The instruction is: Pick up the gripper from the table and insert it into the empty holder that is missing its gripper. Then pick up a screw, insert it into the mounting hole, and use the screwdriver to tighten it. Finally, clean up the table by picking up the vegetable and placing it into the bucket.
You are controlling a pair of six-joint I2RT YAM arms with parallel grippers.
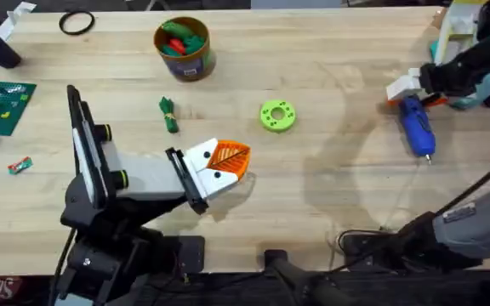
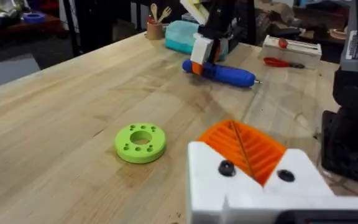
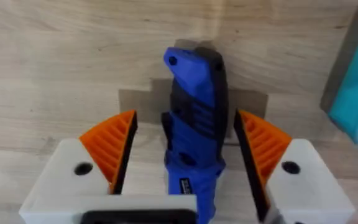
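The blue screwdriver [image 1: 417,127] lies on the table at the far right, its silver tip toward the front edge. My right gripper [image 1: 408,92] stands open over its rear end; in the right wrist view the orange pads [image 3: 114,143] flank the screwdriver [image 3: 194,81] with a gap on each side. My left gripper [image 1: 238,160] is shut and empty near the table's middle, its orange pads [image 2: 241,146] pressed together. The dark green vegetable [image 1: 168,115] lies behind it, and the yellow-rimmed bucket [image 1: 184,47] stands farther back with red and green toys inside. The loose gripper, holder and screw are out of view.
A lime-green holed disc [image 1: 277,116] lies just right of centre, between the two grippers. A green board with small parts [image 1: 2,102], a black ring [image 1: 76,23] and a small toy [image 1: 19,166] sit at the left. A teal container [image 2: 182,37] stands behind the screwdriver.
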